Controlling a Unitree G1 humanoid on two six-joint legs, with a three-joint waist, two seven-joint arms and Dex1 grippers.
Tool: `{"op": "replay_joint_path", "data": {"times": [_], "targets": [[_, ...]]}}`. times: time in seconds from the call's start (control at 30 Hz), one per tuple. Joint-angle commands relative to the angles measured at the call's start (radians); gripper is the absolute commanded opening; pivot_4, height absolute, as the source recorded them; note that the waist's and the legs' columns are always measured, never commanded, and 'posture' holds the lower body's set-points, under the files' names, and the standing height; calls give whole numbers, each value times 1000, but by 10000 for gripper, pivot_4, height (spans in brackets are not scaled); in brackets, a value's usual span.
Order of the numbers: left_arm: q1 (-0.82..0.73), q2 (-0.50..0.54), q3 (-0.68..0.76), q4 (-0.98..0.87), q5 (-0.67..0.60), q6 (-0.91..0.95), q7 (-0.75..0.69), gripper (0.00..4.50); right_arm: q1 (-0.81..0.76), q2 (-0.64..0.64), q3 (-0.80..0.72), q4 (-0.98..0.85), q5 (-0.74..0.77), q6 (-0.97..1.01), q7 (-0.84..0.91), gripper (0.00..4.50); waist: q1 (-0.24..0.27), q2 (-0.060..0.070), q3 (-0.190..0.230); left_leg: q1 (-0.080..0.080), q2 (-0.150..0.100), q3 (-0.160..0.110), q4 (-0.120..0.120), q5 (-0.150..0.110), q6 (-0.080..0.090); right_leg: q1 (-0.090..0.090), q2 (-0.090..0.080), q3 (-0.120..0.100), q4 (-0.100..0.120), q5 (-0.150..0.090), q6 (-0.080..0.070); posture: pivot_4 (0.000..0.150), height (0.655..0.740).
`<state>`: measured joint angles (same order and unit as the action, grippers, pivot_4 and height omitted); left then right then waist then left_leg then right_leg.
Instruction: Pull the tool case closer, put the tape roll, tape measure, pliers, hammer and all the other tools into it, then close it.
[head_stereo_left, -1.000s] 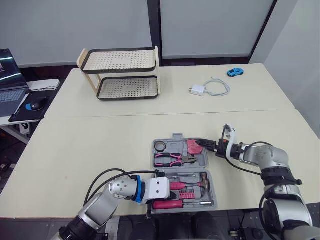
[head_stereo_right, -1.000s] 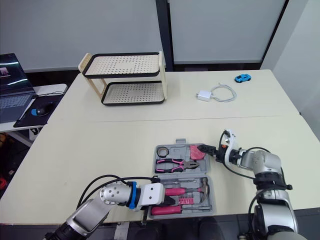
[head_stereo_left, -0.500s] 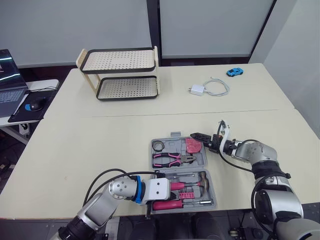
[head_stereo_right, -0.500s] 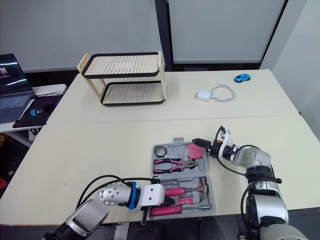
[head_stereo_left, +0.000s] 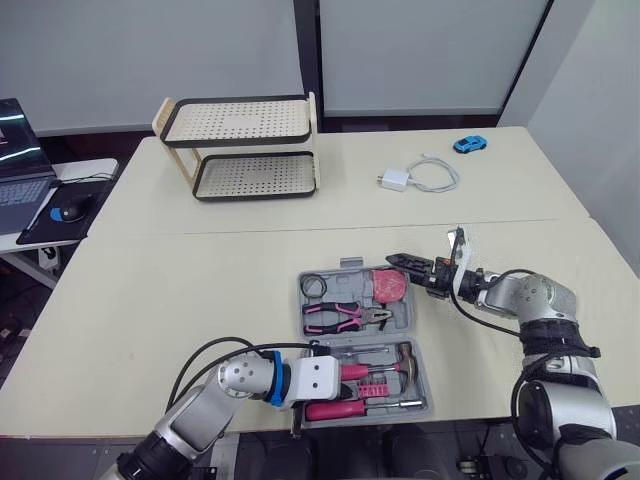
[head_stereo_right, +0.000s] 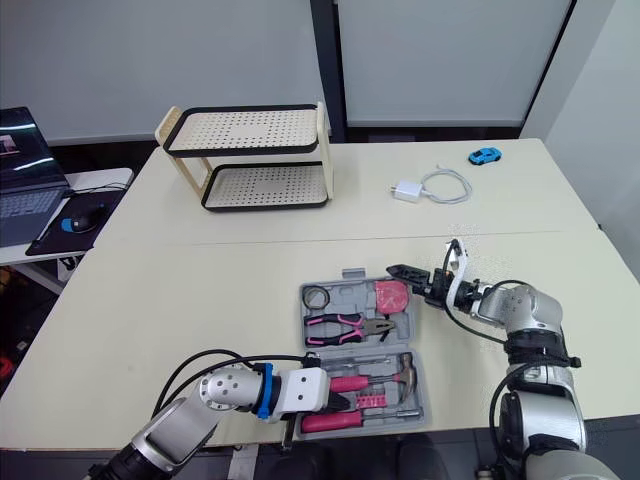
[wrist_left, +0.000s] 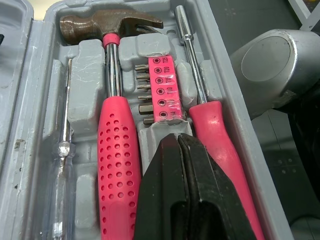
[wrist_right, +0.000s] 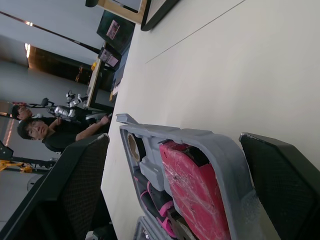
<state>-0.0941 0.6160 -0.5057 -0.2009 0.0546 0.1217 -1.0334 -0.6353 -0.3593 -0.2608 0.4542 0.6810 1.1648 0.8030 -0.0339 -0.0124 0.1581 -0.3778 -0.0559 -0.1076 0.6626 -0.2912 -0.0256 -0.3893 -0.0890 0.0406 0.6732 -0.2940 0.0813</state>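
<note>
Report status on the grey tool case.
Left gripper shut over pink-handled tools. Right gripper open, straddling lid edge. Grey plastic tool case open; left gripper obstructs.

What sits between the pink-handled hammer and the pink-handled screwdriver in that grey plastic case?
A pink strip of small metal bits lies between them, seen in the left wrist view.

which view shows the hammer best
The left wrist view: the hammer lies in its tool case slot, steel head and pink grip plain. Both eye views show it small in the near half; the right wrist view faces the far half.
</note>
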Motion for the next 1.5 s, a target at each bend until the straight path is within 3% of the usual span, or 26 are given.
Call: {"op": "replay_joint_path", "data": {"times": [0.03, 0.27, 0.53, 0.67, 0.8, 0.93, 1.13, 1.2, 1.3, 1.4, 1.5], "targets": [[16, 19, -16, 40, 39, 9, 6, 0, 16, -7, -31, -108, 70, 61, -1, 44646, 0, 0, 0, 0, 0, 0, 0, 0, 0, 0, 0, 0, 0, 0, 0, 1500, 7400], [28, 34, 0, 19, 30, -4, 5, 0, 72, -7, -80, -268, 156, 184, -50, 44646, 0, 0, 0, 0, 0, 0, 0, 0, 0, 0, 0, 0, 0, 0, 0, 1500, 7400], [105, 102, 88, -142, -50, -12, -12, 0, 114, -9, -115, -393, 239, 280, -107, 44646, 0, 1, 1, -1, 1, 0, -1, 0, 0, -1, 0, 0, 0, 0, 0, 1500, 7400], [190, 182, 200, -264, -144, 31, -31, 0, 131, -14, -123, -457, 286, 334, -122, 44646, 1, 1, 1, -2, 1, 0, -1, 0, 0, -1, 0, 0, -1, 0, 0, 1500, 7400], [315, 334, 365, -327, -230, 77, -93, 0, 152, -32, -147, -538, 358, 424, -133, 44646, 2, 2, 2, -3, 1, -1, -1, 0, 0, -2, 0, -1, -1, 0, 0, 1500, 7400], [440, 431, 523, -250, -264, 56, -139, 0, 224, -130, -114, -636, 552, 450, -133, 44646, 4, 4, 4, -3, 0, 0, -1, 0, 0, -1, 0, -1, -3, 0, 0, 1500, 7400], [436, 439, 598, -92, -244, -7, -133, 0, 356, -356, -80, -813, 793, 450, -142, 44646, 9, 5, 5, -4, 0, -1, -2, -1, 1, 2, -1, -3, -9, 0, 0, 1500, 7400], [391, 425, 583, -82, -247, 2, -122, 0, 409, -456, -48, -947, 679, 371, -104, 44646, 8, 4, 5, -5, 1, -1, -1, -1, 1, 2, -1, -3, -10, 0, 0, 1500, 7400], [332, 400, 560, -89, -245, 39, -97, 0, 530, -634, 70, -1083, 381, 113, -11, 44646, 8, 4, 5, -5, 1, -1, -1, -1, 1, 2, 0, -4, -10, 0, 0, 1500, 7400], [287, 370, 524, -111, -230, 82, -65, 0, 630, -737, 171, -1080, 96, -180, 43, 38839, 7, 2, 5, -4, 1, 0, -1, -1, 1, 2, 0, -4, -10, -1, 1, 1500, 7400], [270, 352, 490, -142, -213, 116, -46, 0, 686, -788, 242, -1048, -103, -391, 78, 27900, 1, 1, 5, -4, 1, 1, -1, -1, 1, 1, 0, -3, -10, 0, 1, 1500, 7400]]}}
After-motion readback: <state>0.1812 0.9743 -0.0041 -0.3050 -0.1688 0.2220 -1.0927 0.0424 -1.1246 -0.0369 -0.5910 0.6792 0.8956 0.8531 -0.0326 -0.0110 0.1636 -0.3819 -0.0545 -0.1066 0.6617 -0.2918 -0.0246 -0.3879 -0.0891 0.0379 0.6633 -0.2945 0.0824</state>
